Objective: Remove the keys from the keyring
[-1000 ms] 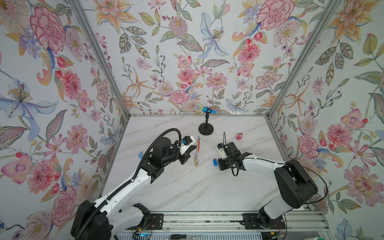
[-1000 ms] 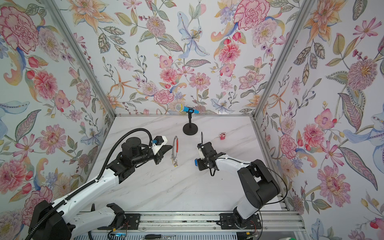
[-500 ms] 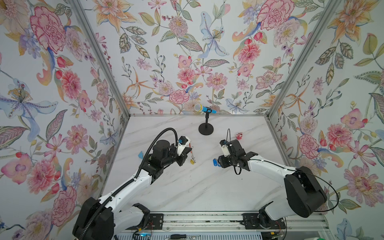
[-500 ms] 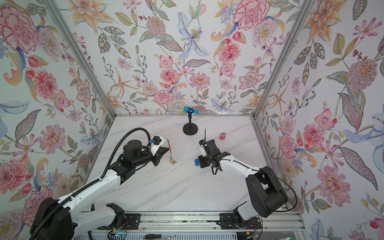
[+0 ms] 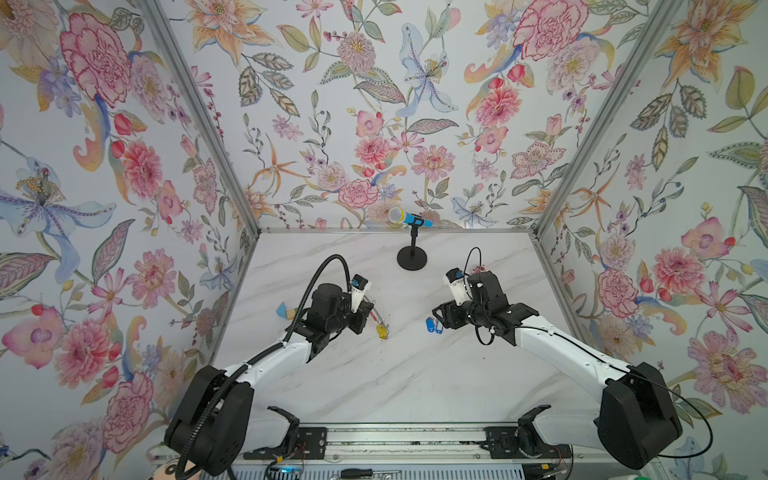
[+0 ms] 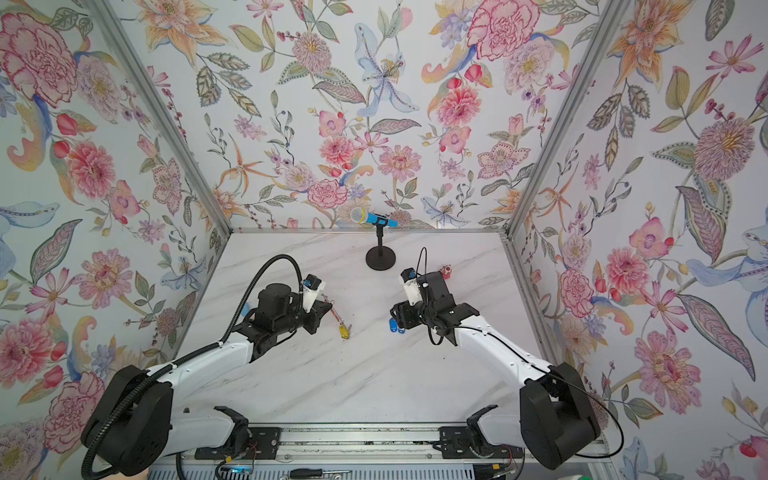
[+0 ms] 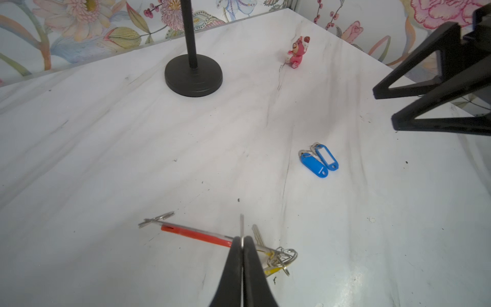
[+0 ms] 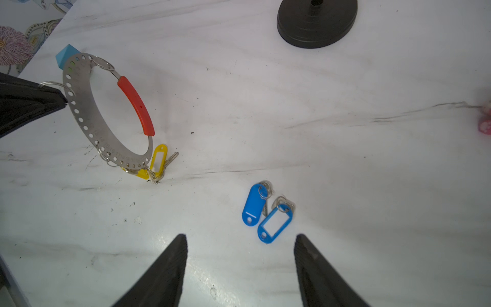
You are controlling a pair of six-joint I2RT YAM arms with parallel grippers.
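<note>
My left gripper (image 7: 242, 239) is shut on a small wire ring through the edge of the keyring (image 8: 87, 127), a grey perforated hoop with a red sleeve (image 8: 136, 106). The hoop stands on edge, seen in both top views (image 5: 376, 318) (image 6: 337, 318). Yellow-tagged keys (image 8: 158, 160) hang from its low end and touch the table. Two blue-tagged keys (image 8: 265, 212) lie loose side by side on the table, also seen in the left wrist view (image 7: 318, 160). My right gripper (image 8: 240, 239) is open just short of them, holding nothing, right of the blue keys (image 5: 432, 325) in a top view.
A black microphone-stand base (image 5: 412, 258) stands at the back middle of the marble table. A small red-pink toy figure (image 6: 446, 272) sits behind my right wrist. A light blue block (image 5: 282, 309) lies behind the left arm near the left wall.
The right gripper has opened and drawn back a little, leaving a blue-tagged key on the table beside the other. The left gripper has carried the keyring left and down.
</note>
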